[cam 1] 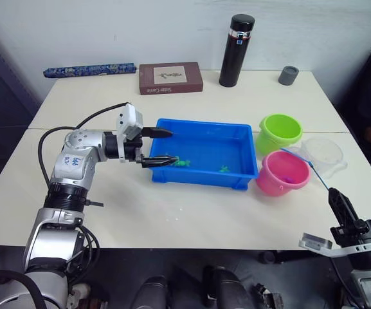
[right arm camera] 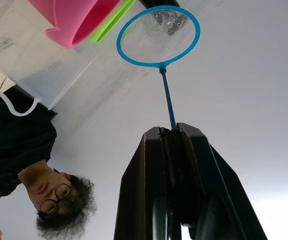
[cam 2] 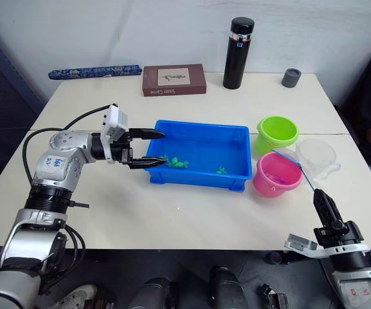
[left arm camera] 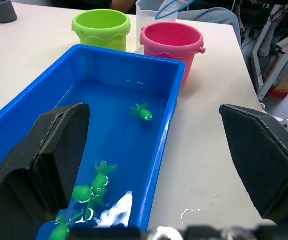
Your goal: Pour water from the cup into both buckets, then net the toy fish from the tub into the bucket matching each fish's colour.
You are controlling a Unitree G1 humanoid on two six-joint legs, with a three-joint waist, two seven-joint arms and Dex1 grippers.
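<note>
Net [right arm camera: 158, 36] | light, thin flexible handle, hoop hovering over pink bucket [cam 1: 282, 174], right of frame | right end effector [cam 1: 339, 201] is clenching the handle's end, best hold | left end effector [cam 1: 162, 147] is gaping at tub [cam 1: 201, 179] rim, centre; green fish [left arm camera: 143, 112] small, wet, slippery.

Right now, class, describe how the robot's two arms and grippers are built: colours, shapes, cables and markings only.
The left arm has silver-grey metal segments with black joints, a small label with blue markings and a black cable looping alongside. Its left gripper has two black tapered fingers below a white box-shaped module. The right gripper has black fingers on a black mount, with a white part and grey casing beneath.
</note>
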